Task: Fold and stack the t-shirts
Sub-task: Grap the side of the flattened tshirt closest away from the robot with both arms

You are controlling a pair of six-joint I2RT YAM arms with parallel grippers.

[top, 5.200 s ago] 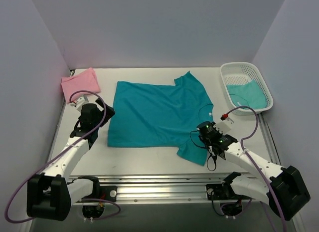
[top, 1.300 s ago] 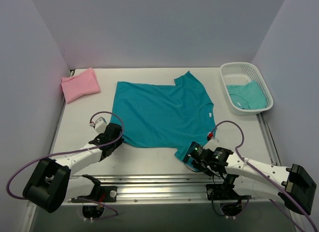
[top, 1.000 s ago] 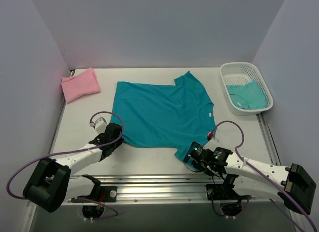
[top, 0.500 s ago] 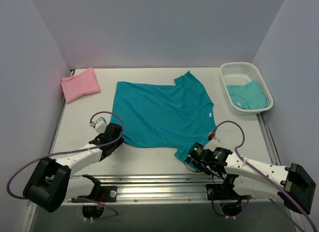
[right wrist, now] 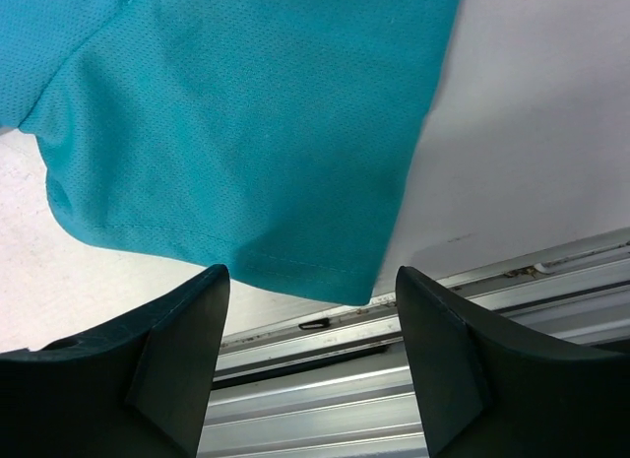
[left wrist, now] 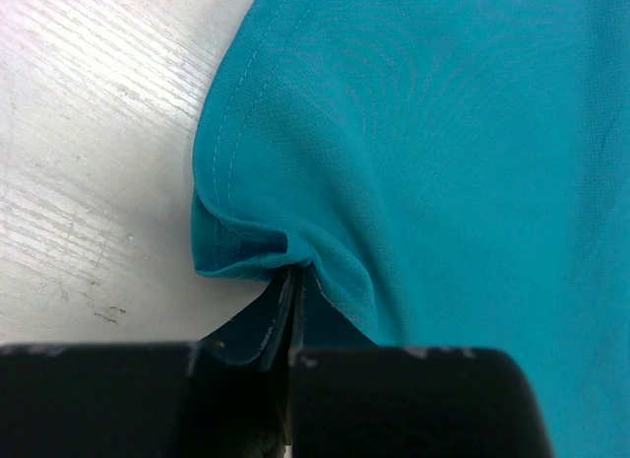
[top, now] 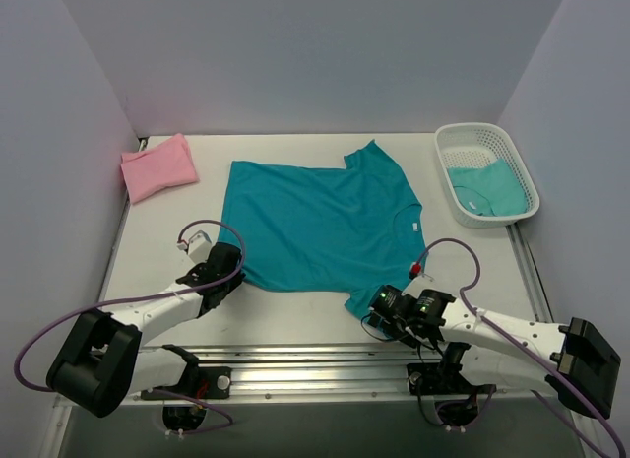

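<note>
Two grippers sit at the near edge of a plain teal cotton t-shirt, which lies spread flat in the middle of the white desk. The left gripper is clamped on the near hem corner, with a small pucker of cloth at its tips. The right gripper has its jaws apart, and the near sleeve's hem lies just ahead of them, not pinched.

The step looks like securing this edge for a first fold. The right gripper should reach further over the hem before closing. Both should then lift level and travel together, so the crease stays straight.

The shirt's long axis runs left to right. Its collar points towards the white plastic mesh basket and its hem points left. A folded pink t-shirt rests at the far left, well apart.
</note>
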